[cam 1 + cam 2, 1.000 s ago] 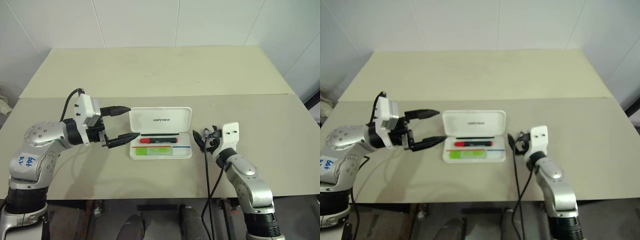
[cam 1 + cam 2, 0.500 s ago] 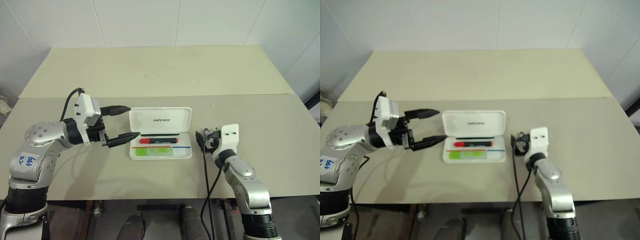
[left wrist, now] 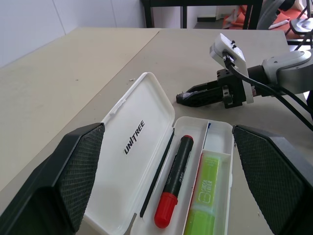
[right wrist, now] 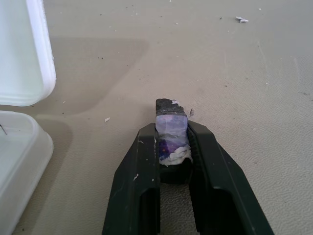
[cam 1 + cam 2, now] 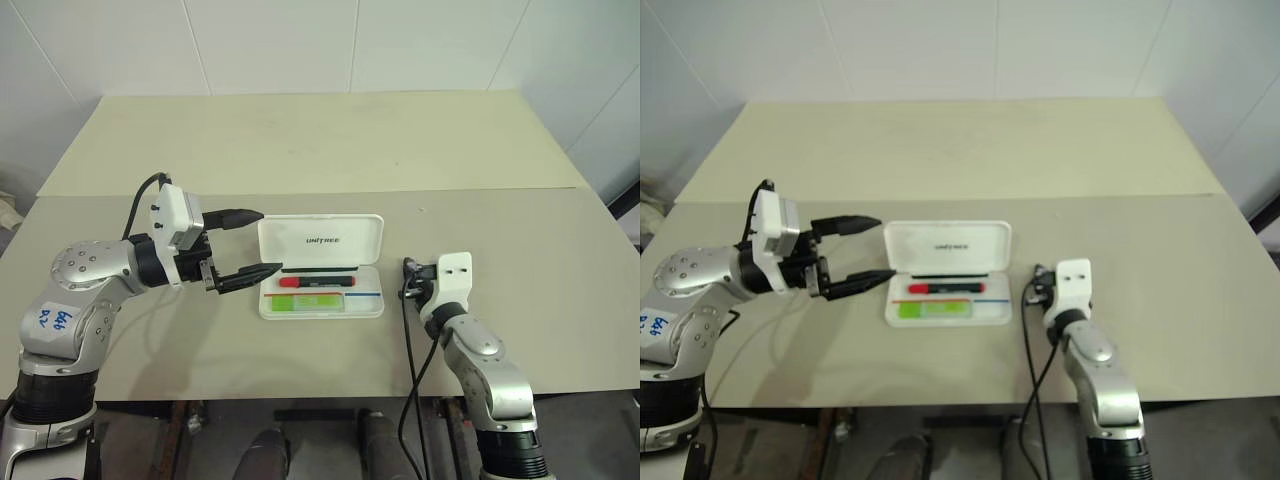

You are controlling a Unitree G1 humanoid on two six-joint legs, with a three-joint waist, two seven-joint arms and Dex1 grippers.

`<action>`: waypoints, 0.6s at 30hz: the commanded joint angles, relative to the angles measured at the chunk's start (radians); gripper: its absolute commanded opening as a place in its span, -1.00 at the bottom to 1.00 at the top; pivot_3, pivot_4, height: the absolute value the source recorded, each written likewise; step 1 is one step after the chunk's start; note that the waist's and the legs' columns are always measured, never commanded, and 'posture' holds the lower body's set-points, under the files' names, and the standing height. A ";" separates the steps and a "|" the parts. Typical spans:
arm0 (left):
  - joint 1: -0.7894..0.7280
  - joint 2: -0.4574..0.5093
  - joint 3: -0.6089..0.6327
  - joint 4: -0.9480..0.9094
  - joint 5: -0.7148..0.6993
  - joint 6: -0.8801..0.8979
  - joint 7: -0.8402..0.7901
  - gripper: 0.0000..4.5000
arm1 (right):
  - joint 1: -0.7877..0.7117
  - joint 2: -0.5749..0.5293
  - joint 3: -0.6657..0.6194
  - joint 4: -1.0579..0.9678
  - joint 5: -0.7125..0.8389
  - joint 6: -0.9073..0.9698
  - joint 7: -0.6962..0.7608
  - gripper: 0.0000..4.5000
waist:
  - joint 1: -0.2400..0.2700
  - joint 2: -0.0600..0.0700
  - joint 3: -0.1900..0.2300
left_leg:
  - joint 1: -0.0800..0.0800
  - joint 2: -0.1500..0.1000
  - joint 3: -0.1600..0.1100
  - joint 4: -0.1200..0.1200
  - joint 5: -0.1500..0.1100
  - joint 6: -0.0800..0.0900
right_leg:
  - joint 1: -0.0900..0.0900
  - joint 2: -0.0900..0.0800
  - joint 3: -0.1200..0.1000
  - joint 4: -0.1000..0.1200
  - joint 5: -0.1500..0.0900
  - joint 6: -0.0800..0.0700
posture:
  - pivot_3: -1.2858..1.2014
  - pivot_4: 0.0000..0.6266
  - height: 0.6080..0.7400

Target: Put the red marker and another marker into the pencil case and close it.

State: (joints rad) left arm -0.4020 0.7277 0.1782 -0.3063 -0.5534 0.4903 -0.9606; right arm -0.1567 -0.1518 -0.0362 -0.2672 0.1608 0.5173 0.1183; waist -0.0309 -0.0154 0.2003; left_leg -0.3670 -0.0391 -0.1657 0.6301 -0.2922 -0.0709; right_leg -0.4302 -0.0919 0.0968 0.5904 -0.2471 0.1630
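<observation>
The white pencil case [image 5: 300,240] lies open at the table's middle, its lettered lid tilted back. In its tray lie the red marker [image 5: 316,282] and, nearer to me, the light green highlighter [image 5: 305,301]; the left wrist view shows the red marker [image 3: 173,183] and highlighter [image 3: 203,191] side by side. My left gripper [image 5: 268,241] hovers open at the case's left end, one finger by the lid, one by the tray, holding nothing. My right gripper [image 5: 408,268] sits shut and low, a little right of the case, apart from it.
The case rests on the near beige table [image 5: 520,300]; a second table [image 5: 320,140] butts against it behind. A black cable [image 5: 408,330] hangs from my right wrist over the front edge. A white wall stands behind.
My right gripper's fingers have closed from open to shut, staying to the right of the case. The left gripper, the case and both markers have not moved.
</observation>
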 commanded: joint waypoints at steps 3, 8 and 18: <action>-0.018 -0.004 -0.004 -0.014 -0.015 -0.017 -0.001 1.00 | -0.055 -0.078 -0.058 0.022 0.047 -0.075 0.114 -0.82 | 0.000 0.000 0.000 | 0.000 0.000 0.000 0.000 0.000 0.000 | 0.000 0.000 0.000 0.000 0.000 0.000 | 0.03 -0.52 1.00; -0.015 -0.006 -0.023 0.012 -0.009 -0.037 -0.035 1.00 | -0.115 -0.253 -0.114 0.145 0.108 -0.195 0.350 -0.82 | 0.002 0.000 0.000 | 0.000 0.000 0.000 0.000 0.000 0.000 | 0.000 0.000 0.000 -0.001 0.000 0.000 | 0.03 -0.52 1.00; 0.023 0.032 -0.042 0.097 0.039 -0.119 -0.121 1.00 | -0.141 -0.532 -0.040 0.273 0.204 -0.410 0.963 -0.82 | -0.005 0.000 0.000 | 0.000 0.000 0.002 0.000 0.000 0.001 | 0.001 0.000 0.000 -0.002 0.000 0.000 | 0.03 -0.52 1.00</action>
State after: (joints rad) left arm -0.3843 0.7351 0.1279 -0.2141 -0.5246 0.4034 -1.0589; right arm -0.2918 -0.6663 -0.0909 0.0138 0.3437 0.1434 1.0001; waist -0.0361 -0.0154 0.2004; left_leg -0.3671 -0.0389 -0.1638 0.6305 -0.2926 -0.0701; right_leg -0.4294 -0.0919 0.0972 0.5888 -0.2470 0.1634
